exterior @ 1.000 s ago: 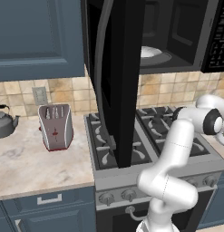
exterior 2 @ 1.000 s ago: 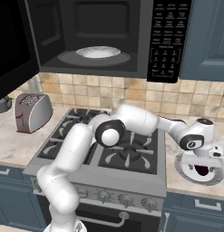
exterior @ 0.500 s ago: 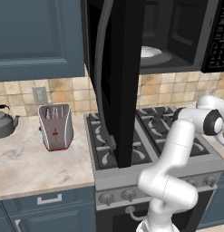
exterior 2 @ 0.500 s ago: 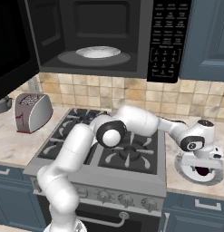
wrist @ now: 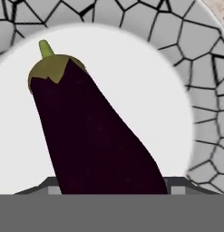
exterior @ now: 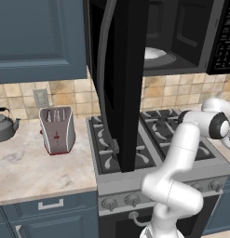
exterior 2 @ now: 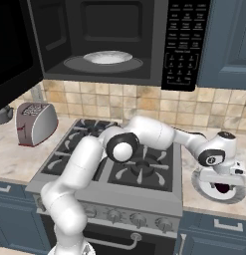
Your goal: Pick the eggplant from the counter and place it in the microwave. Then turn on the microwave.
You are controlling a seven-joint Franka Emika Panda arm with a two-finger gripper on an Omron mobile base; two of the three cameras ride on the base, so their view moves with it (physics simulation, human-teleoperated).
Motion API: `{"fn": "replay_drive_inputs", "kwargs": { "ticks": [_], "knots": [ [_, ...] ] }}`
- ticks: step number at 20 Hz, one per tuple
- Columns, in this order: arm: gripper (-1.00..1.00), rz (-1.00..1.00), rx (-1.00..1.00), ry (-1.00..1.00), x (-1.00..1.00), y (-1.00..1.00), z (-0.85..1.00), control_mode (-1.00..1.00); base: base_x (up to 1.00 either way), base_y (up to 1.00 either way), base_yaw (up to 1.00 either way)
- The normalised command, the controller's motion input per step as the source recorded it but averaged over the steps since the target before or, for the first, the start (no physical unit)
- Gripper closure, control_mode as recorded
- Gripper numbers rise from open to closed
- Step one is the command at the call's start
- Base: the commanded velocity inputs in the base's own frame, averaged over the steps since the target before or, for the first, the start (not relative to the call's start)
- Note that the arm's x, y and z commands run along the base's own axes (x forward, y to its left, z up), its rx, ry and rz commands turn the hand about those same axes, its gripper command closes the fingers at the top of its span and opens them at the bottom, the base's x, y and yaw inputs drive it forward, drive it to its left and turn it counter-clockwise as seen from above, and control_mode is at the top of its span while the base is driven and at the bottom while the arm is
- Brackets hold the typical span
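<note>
The dark purple eggplant [wrist: 90, 131] with a green stem cap lies on a white plate with a cracked grey rim [wrist: 199, 104]. That plate [exterior 2: 203, 185] rests on the beige counter [exterior 2: 190, 198] right of the stove. My gripper [exterior 2: 221, 183] reaches straight down onto it, and a bit of the eggplant [exterior 2: 222, 189] shows under the hand. In the hand view my gripper [wrist: 114, 188] straddles the eggplant's thick end, both fingertips [wrist: 53, 186] at its sides. The black microwave [exterior 2: 109, 40] hangs above the stove, door swung open, white turntable plate [exterior 2: 108, 57] bare.
The open microwave door [exterior: 121, 83] juts out over the stove's left half. The keypad [exterior 2: 182, 45] sits on the microwave's right side. The gas stove [exterior 2: 139, 172] lies under my arm. A silver toaster [exterior: 57, 130] and a kettle [exterior: 3, 125] stand on the left counter.
The fingers have stayed open at the eggplant's sides. The arm and hand have stayed over the plate.
</note>
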Motion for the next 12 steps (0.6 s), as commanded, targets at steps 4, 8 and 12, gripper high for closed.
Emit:
{"fn": "replay_drive_inputs", "kwargs": {
  "ticks": [4, 8, 12],
  "knots": [
    [1.00, 0.00, 0.00, -0.01, -0.01, 0.04, 0.07, -1.00, 0.00, 0.00, 0.00],
    [1.00, 0.00, 0.00, -0.04, -0.01, 0.12, 0.32, -1.00, 0.00, 0.00, 0.00],
    [1.00, 0.00, 0.00, -0.09, 0.00, 0.19, 0.49, -1.00, 0.00, 0.00, 0.00]
  ]
}}
